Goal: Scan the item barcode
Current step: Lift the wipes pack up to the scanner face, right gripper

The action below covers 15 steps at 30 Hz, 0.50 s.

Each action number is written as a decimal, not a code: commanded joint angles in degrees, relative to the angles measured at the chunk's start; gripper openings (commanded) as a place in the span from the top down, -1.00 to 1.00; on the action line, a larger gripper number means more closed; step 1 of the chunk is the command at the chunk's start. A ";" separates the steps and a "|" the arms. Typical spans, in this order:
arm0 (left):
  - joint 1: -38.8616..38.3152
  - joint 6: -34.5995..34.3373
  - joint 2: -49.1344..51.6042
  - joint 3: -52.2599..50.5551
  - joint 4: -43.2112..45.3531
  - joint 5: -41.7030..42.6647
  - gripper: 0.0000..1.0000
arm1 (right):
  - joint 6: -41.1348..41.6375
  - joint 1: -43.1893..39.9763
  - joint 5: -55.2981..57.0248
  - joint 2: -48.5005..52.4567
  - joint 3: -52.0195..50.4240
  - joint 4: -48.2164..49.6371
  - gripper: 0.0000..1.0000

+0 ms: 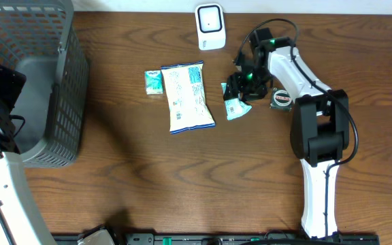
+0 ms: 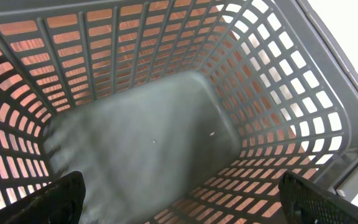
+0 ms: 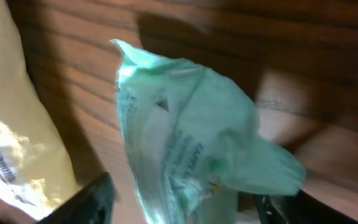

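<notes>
The small green packet (image 3: 191,143) lies on the table (image 3: 328,74) between the right fingers (image 3: 92,200), which stand apart on both sides of it. The left fingers (image 2: 55,199) are spread wide above the basket (image 2: 278,93).

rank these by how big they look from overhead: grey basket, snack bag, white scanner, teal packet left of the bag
1. grey basket, even partly cropped
2. snack bag
3. white scanner, though it may stand nearer the camera
4. teal packet left of the bag
</notes>
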 commanded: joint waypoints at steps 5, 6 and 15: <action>0.13 -0.50 0.22 0.13 0.00 -0.52 -0.95 | 1.31 -0.79 1.31 -0.79 -3.43 0.83 0.46; 0.13 -0.50 0.22 0.13 0.00 -0.52 -0.96 | 1.31 -1.07 -0.37 -0.90 -3.13 0.85 0.49; 0.13 -0.48 0.22 0.15 0.00 -0.52 -0.96 | -3.41 -3.82 -23.06 -1.33 3.08 -0.04 0.98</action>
